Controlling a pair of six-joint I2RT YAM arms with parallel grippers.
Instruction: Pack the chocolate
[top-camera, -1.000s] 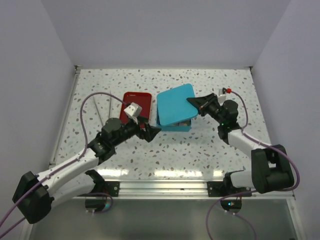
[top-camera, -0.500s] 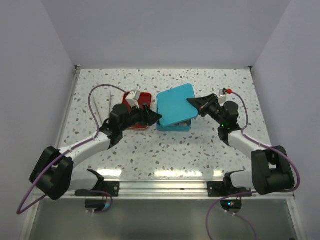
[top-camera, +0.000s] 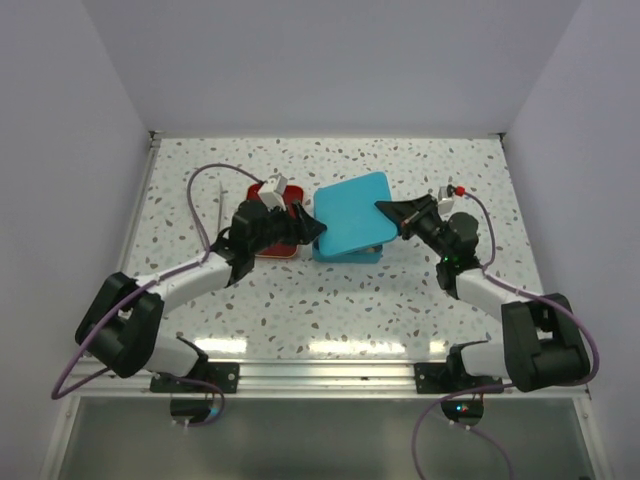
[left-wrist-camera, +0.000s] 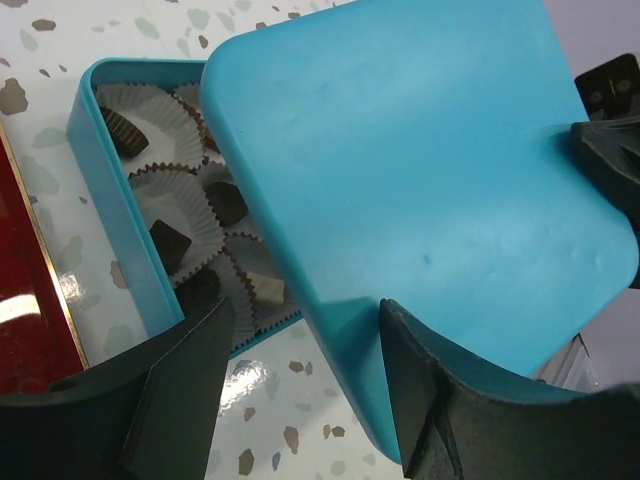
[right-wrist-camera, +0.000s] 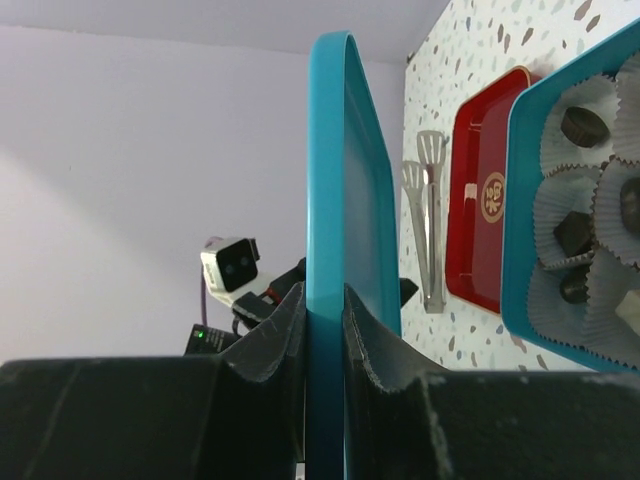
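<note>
The chocolate pieces sit in white paper cups inside the teal tin; most are dark and one is tan. More chocolate shows in the right wrist view. The teal lid slants over the tin and hides most of the cups. My right gripper is shut on the lid's right edge. My left gripper straddles the lid's near left corner. One finger lies against the lid's top face. The other stands off it with a gap.
A red tray with a gold emblem lies just left of the tin, partly under my left wrist. Metal tongs lie on the speckled table beyond the tray. White walls close in the back and both sides.
My left arm swung in from the front left to the lid's left corner and its jaws narrowed. The lid has sunk a little flatter. The right gripper kept its hold.
</note>
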